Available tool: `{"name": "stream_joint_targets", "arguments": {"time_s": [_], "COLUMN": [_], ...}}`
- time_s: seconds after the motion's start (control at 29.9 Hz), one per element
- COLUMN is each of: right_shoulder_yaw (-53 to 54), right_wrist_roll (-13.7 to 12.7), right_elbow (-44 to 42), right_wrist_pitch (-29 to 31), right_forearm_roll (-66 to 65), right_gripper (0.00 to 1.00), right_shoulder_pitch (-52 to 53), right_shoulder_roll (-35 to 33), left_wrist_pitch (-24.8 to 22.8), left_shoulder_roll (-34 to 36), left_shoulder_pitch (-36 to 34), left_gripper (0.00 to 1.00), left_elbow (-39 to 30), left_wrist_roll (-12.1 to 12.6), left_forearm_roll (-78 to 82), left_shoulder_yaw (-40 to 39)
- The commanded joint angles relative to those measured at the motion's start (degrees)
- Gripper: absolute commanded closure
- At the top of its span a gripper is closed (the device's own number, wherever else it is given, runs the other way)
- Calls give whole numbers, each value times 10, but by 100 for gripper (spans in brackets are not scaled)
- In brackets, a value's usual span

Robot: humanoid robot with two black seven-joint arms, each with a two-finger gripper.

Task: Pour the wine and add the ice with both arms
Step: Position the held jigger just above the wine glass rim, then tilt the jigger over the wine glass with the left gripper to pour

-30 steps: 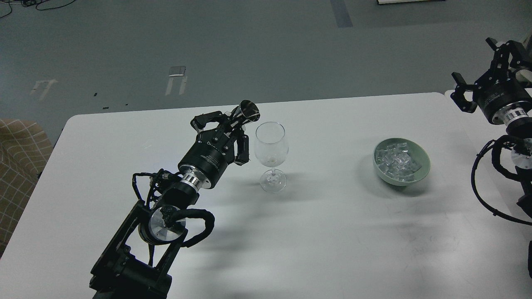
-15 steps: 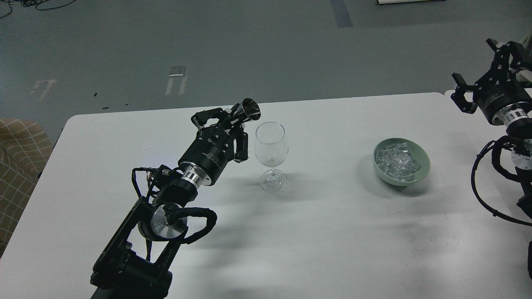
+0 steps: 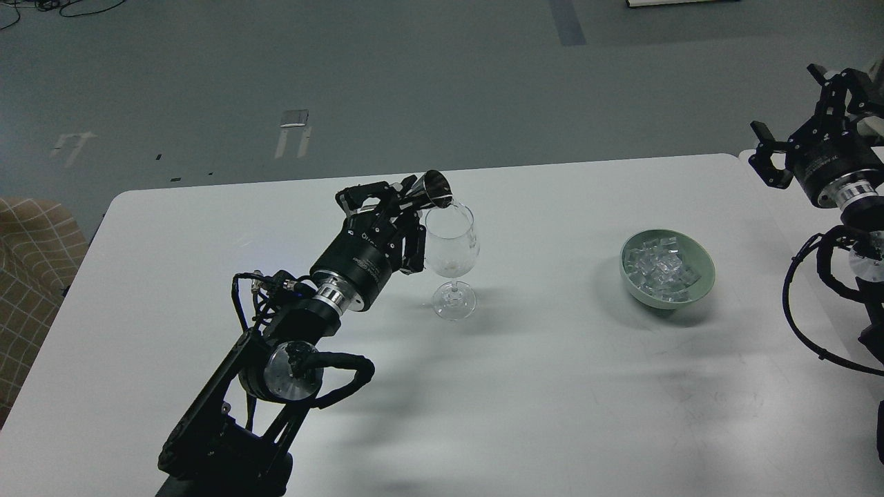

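Note:
A clear stemmed wine glass (image 3: 452,259) stands upright on the white table (image 3: 539,386), near the centre. My left gripper (image 3: 400,203) is shut on a small metal jigger cup (image 3: 434,190), tilted with its mouth over the glass's left rim. A little clear wine (image 3: 453,204) glints at the cup's lip above the glass. The ice (image 3: 661,268), a pile of clear cubes, fills a pale green bowl (image 3: 701,257) to the right. My right gripper (image 3: 794,117) is open and empty, raised beyond the table's right edge.
A second white surface (image 3: 773,200) adjoins the table at the right, under my right arm. A chequered cushion (image 3: 34,276) lies off the table's left edge. Grey floor lies beyond the far edge.
My left gripper has moved right and tipped the metal cup further, bringing its mouth over the glass rim. The right arm has barely moved.

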Motion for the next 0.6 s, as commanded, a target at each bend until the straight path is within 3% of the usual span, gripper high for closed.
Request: {"name": "stream_joint_targets", "arguments": {"time_s": [0.0,0.57], "right_shoulder_yaw": [0,2], "right_wrist_roll": [0,0], "right_elbow": [0,0], "right_wrist_pitch": [0,0], "right_forearm_roll": [0,0], "right_gripper": [0,0], "right_shoulder_pitch": [-1,-1], "right_shoulder_roll": [-1,0], "left_wrist_pitch": [0,-5], "left_shoulder_roll": [0,0], "left_shoulder_pitch": [-4,-18], "left_gripper": [100,100], "left_elbow": [1,13], "left_wrist_roll": [-1,-1], "left_forearm_roll": [0,22], "left_shoulder_yaw": [0,4]}}
